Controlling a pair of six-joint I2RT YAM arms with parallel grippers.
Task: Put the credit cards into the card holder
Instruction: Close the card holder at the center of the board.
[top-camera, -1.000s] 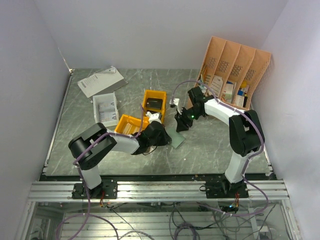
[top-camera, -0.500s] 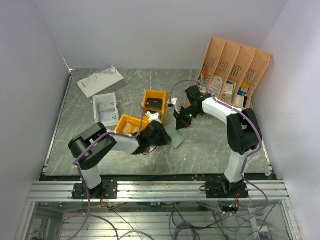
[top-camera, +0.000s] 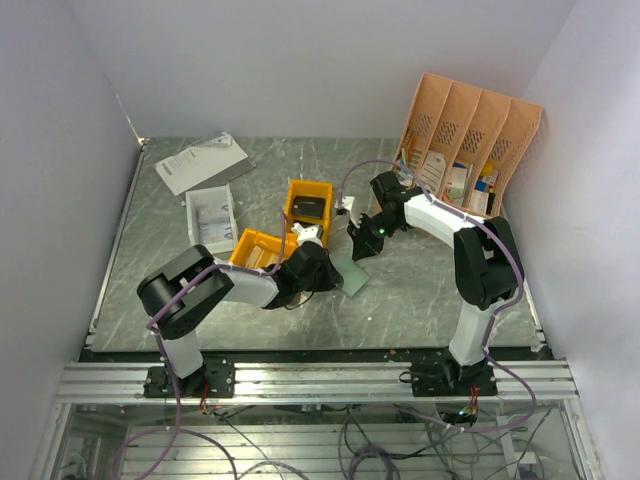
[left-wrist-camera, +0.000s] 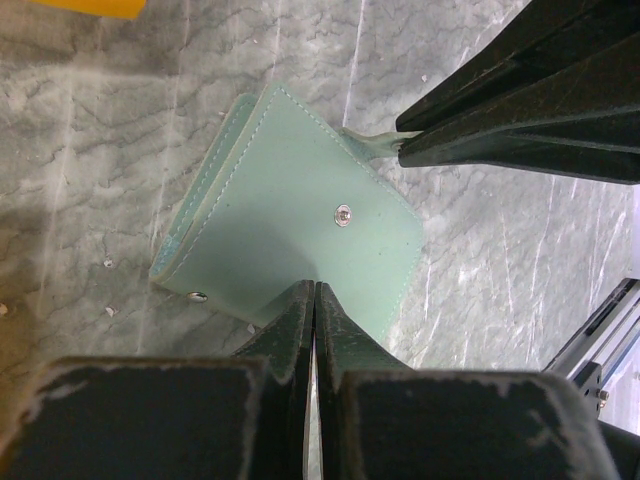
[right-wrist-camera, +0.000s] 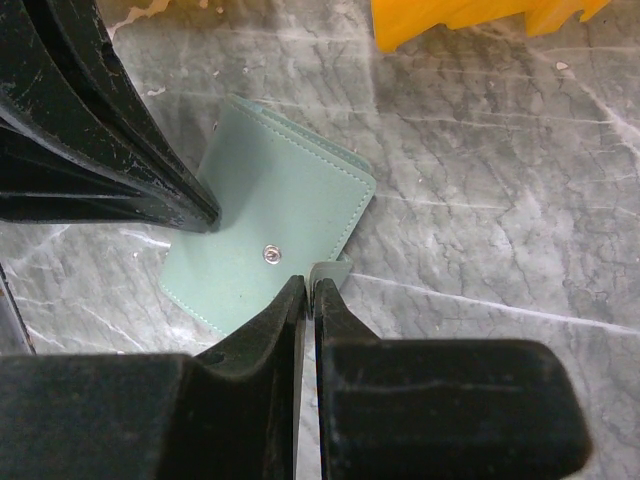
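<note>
Left claw (left-wrist-camera: 314, 292): fingers pressed together, nothing between them, tips resting on the near edge of the card holder (left-wrist-camera: 285, 215). One card holder, folded shut, flat on the table (top-camera: 420, 290) just ahead of those tips. Its inside is hidden, and in the top view it is mostly visible between both claws. Right claw (right-wrist-camera: 305, 285), facing from the far side: jaws nearly together, pinching the holder's snap tab (right-wrist-camera: 332, 268). Beyond the left claw: two yellow bins (top-camera: 308, 186) (top-camera: 246, 241), one white tray (top-camera: 192, 222), one paper sheet (top-camera: 200, 162). Beyond the right claw: one peach organiser (top-camera: 470, 125), contents too small to tell.
</note>
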